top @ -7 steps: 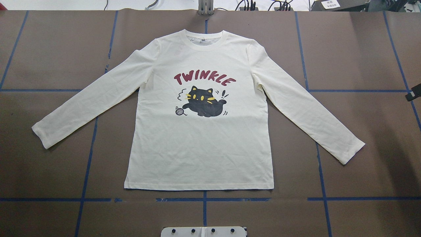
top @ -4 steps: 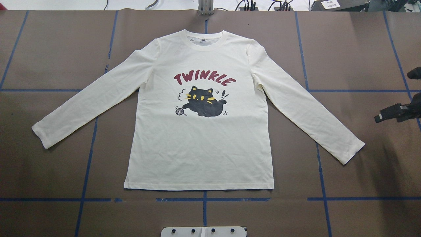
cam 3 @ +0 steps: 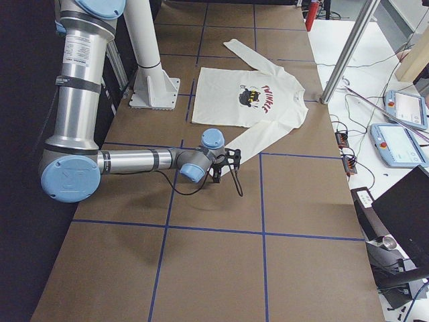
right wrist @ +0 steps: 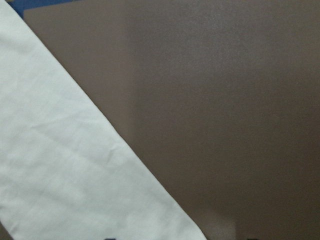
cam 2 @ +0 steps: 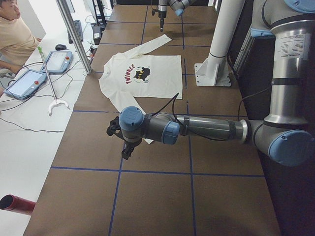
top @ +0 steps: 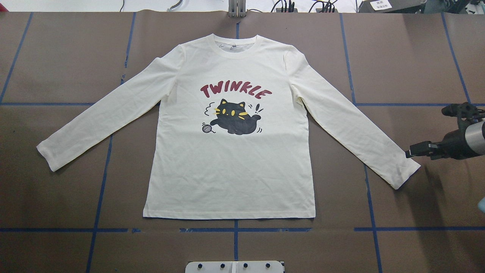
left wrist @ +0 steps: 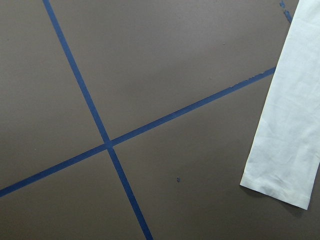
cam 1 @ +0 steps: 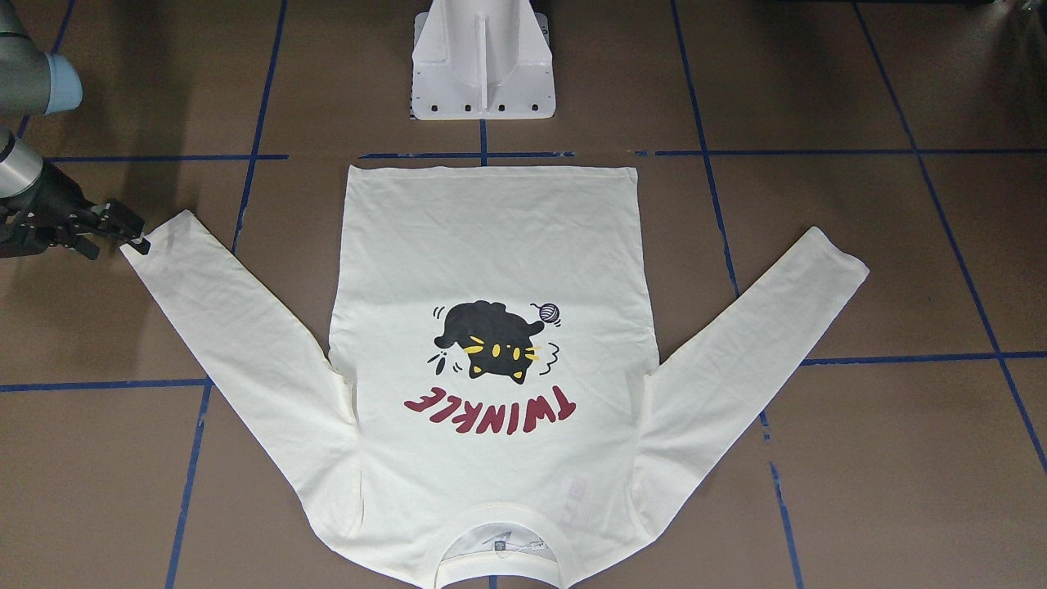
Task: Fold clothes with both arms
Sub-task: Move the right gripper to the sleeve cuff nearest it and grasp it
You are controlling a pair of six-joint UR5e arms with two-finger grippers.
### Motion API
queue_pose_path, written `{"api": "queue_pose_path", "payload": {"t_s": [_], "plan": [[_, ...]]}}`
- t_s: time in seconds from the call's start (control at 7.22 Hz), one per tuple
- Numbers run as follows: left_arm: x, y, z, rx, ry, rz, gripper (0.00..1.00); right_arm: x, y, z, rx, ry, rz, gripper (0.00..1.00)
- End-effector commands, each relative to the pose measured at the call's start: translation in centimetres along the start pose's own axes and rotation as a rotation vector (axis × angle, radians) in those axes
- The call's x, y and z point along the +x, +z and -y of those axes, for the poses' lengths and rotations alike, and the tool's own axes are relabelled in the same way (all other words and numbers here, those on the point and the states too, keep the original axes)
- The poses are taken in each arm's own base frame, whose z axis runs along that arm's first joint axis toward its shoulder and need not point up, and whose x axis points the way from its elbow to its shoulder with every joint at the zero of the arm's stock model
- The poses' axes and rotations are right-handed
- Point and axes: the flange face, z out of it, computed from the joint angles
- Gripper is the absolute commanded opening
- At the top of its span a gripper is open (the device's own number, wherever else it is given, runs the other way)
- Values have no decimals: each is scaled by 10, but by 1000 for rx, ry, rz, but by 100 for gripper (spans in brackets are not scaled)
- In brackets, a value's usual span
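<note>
The cream long-sleeved shirt point(top: 231, 170) lies flat, print side up, with both sleeves spread; it also shows in the front view point(cam 1: 491, 245). My right gripper point(top: 410, 154) hovers just off the right sleeve cuff point(top: 403, 172); in the front view point(cam 1: 135, 236) its jaws show a wide gap and hold nothing. The right wrist view shows sleeve cloth point(right wrist: 65, 165) and the table. My left gripper point(cam 2: 126, 151) shows only in the exterior left view, beside the left cuff point(top: 49, 157); I cannot tell if it is open. The left wrist view shows that cuff point(left wrist: 280, 185).
The white pedestal base point(cam 1: 483, 61) stands behind the shirt's hem. Blue tape lines point(top: 235, 229) grid the brown table. Beyond the collar side, off the table, are an operator point(cam 2: 15, 34), tablets point(cam 2: 27, 81) and a white hooked pole point(cam 2: 51, 83).
My right arm has come in from the right edge and moved left and toward the right cuff. The shirt has not moved.
</note>
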Motion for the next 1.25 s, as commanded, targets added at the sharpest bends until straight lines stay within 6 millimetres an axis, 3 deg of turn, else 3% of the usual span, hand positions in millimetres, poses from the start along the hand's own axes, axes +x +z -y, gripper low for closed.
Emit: {"api": "queue_pose_path", "payload": {"t_s": [0.0,0.14,0.28,0.42,0.55,0.69,0.83,0.97,1.11], "plan": [[1,1,0,3,-3,-23,100,6,3,-7,-5,27,-12,47],[2,1,1,5,0,-23,100,15,3,-13,-15,34,-22,38],[2,1,1,5,-2,-24,100,18,3,-15,-22,38,-25,15],[2,1,1,5,-12,-24,100,19,3,-16,-25,38,-26,0],[4,-1,2,9,-36,-25,100,25,4,-23,-34,40,-35,0],[3,0,2,7,-41,-25,100,10,-6,-22,-26,23,-3,0],[4,-1,2,9,-38,-26,100,-17,-17,-21,-32,50,34,0],[5,-2,3,12,-33,-26,100,-83,-29,5,-80,104,123,0],[6,-3,6,14,-29,-25,100,-155,-43,43,-63,172,175,0]]}}
